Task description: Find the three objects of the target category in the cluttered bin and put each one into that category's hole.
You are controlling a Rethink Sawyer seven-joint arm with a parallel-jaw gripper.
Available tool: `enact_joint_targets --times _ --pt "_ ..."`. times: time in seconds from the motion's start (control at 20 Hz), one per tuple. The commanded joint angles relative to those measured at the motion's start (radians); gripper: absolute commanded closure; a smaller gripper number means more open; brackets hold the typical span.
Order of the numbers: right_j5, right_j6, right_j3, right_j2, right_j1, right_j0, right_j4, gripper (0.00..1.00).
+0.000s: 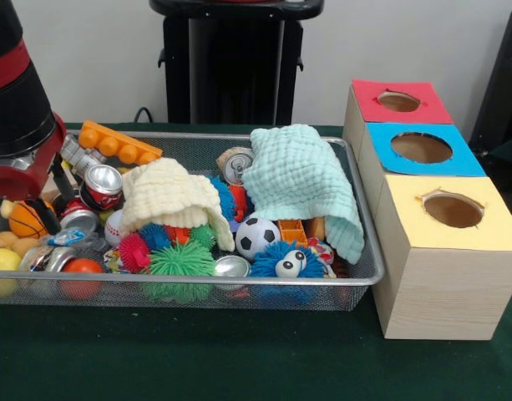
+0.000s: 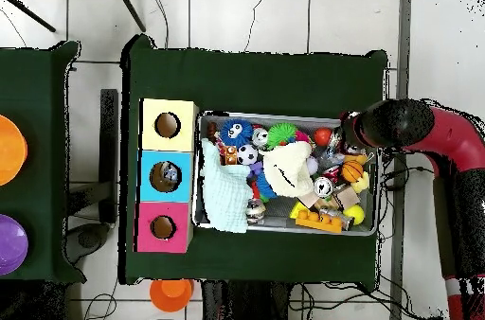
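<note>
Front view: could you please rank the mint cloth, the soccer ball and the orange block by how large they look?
1. mint cloth, clearly the largest.
2. orange block.
3. soccer ball, the smallest, though it sits nearer the camera than the block, so their true order is less sure.
</note>
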Motion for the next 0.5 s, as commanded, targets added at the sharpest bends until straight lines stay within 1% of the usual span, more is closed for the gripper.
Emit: enact_joint_targets --times 0.05,0.5 --pt "-0.037 -0.152 0.079 0.007 0.04 0.0 -0.035 0.0" --pt "-0.073 -0.167 0.063 0.01 0.057 -0.004 -0.053 0.0"
